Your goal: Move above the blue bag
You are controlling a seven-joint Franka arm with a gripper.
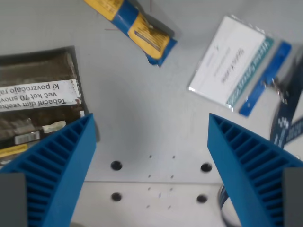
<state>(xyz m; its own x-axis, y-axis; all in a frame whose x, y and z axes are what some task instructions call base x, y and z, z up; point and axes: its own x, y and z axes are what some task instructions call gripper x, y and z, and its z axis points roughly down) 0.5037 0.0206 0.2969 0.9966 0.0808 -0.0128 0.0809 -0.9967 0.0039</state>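
Note:
The blue bag (133, 28) is a small blue and yellow packet lying at the top of the wrist view, slanting down to the wrist view's right, partly cut off by the top edge. My gripper (150, 120) is open and empty, its two blue ribbed fingers (57, 165) at the lower left and lower right. The bag lies well beyond the fingertips, slightly to the wrist view's left of the gap's centre.
A brown tobacco pouch (38, 101) with a white warning label lies at the left, partly behind the left finger. A white name badge (232, 61) with a blue lanyard (289, 104) lies at the upper right. The grey table (151, 179) has several bolt holes.

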